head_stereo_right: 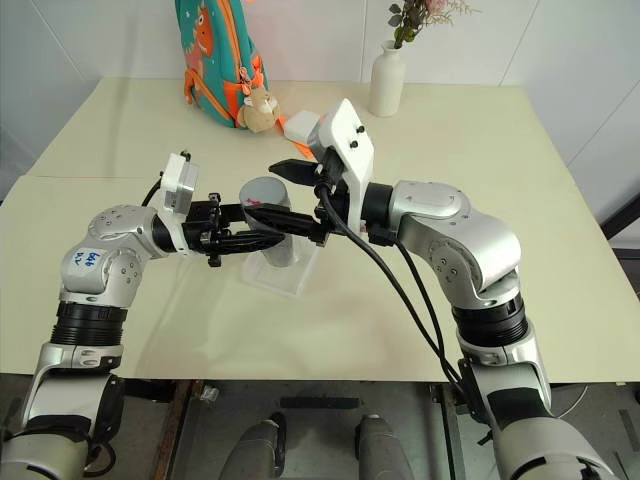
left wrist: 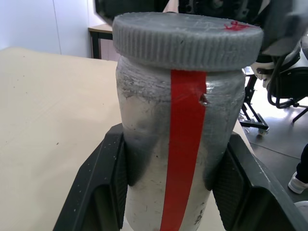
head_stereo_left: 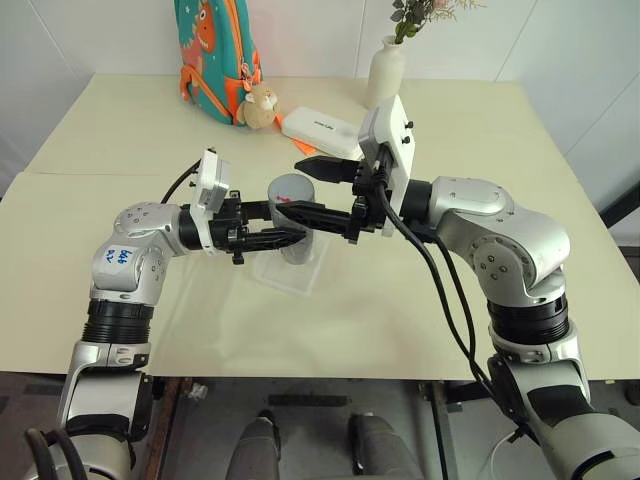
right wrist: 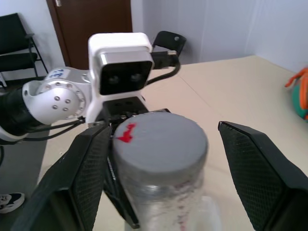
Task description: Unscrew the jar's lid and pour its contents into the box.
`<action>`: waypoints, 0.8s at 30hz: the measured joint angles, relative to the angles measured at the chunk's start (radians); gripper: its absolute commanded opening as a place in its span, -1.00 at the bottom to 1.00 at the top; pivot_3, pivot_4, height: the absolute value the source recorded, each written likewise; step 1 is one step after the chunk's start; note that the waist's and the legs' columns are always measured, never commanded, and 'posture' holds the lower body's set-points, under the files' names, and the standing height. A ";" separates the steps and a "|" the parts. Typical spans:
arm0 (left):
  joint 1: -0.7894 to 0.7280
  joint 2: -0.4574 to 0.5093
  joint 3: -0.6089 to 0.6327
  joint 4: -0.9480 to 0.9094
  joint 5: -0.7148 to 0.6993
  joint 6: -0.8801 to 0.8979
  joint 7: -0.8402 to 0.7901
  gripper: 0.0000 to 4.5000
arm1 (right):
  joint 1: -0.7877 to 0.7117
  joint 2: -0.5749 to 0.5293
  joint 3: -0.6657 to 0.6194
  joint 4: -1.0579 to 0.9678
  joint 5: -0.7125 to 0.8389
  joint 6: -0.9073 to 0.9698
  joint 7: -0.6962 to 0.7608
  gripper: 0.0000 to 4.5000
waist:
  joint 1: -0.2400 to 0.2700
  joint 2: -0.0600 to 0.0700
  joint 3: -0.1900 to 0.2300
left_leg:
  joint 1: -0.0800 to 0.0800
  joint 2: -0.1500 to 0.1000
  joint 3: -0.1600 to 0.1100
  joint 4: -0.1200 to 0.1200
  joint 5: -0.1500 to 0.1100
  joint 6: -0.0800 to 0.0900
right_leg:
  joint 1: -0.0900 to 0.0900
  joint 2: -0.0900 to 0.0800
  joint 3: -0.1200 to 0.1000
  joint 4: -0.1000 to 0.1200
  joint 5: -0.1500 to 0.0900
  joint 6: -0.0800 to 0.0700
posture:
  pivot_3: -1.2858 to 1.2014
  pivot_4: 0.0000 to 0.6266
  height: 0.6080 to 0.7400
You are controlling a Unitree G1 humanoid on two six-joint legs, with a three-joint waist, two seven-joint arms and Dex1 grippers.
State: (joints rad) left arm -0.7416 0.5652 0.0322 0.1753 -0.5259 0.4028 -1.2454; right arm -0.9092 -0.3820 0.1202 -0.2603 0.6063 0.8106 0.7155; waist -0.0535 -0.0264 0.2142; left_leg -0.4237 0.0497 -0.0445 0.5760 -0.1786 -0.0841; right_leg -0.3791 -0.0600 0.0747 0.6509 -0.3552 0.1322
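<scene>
Grey lid (right wrist: pixel 159 139): on the jar (left wrist: pixel 178 159), above the box (head_stereo_left: pixel 290 272).
Left gripper (head_stereo_left: pixel 290 224): jaws squeeze the jar.
Right gripper (right wrist: pixel 159 178): jaws wide around the lid (not pinching).
Risk: jar could spin too.

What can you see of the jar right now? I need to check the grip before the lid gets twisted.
The jar is a cloudy, see-through grey plastic cylinder with a red strip down its side. Its ribbed grey lid, marked red on top, is still on. It is upright over the clear box, its body clamped by the left gripper. The right gripper stands open around the lid.
</scene>
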 measured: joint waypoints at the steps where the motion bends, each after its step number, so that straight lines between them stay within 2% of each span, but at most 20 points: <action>1: 0.000 0.000 0.000 0.000 0.000 0.000 0.000 -0.13 | -0.004 0.000 0.001 0.002 -0.003 -0.002 0.002 0.65 | 0.000 0.000 0.000 | 0.000 0.000 0.000 0.000 0.000 0.000 | 0.000 0.000 0.000 0.000 0.000 0.000 | 0.03 -0.52 1.00; 2: 0.000 -0.001 0.000 0.000 0.000 0.000 0.000 -0.13 | -0.008 0.000 0.002 0.005 -0.006 -0.002 0.005 0.65 | 0.000 0.000 0.000 | 0.000 0.000 0.000 0.000 0.000 0.000 | 0.000 0.000 0.000 0.000 0.000 0.000 | 0.03 -0.52 1.00; 6: 0.000 -0.002 -0.001 0.000 0.000 0.000 0.001 -0.13 | -0.010 0.006 0.001 0.022 -0.003 0.004 0.008 0.99 | 0.000 0.000 0.000 | 0.000 0.000 0.000 0.000 0.000 0.000 | 0.000 0.000 0.000 0.000 0.000 0.000 | 0.03 -0.52 1.00; 24: 0.000 -0.020 -0.001 0.000 0.000 -0.001 0.004 -0.13 | -0.036 0.035 0.029 0.094 -0.057 -0.039 0.036 0.99 | 0.000 0.000 0.000 | 0.000 0.000 0.000 0.000 0.000 0.000 | 0.000 0.000 0.000 0.001 0.000 0.000 | 0.03 -0.52 1.00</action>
State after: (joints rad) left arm -0.7416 0.5456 0.0312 0.1755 -0.5258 0.4022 -1.2419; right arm -0.9451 -0.3470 0.1491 -0.1666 0.5496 0.7720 0.7514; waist -0.0537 -0.0264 0.2142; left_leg -0.4237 0.0497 -0.0445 0.5764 -0.1786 -0.0841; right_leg -0.3793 -0.0599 0.0746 0.6516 -0.3551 0.1322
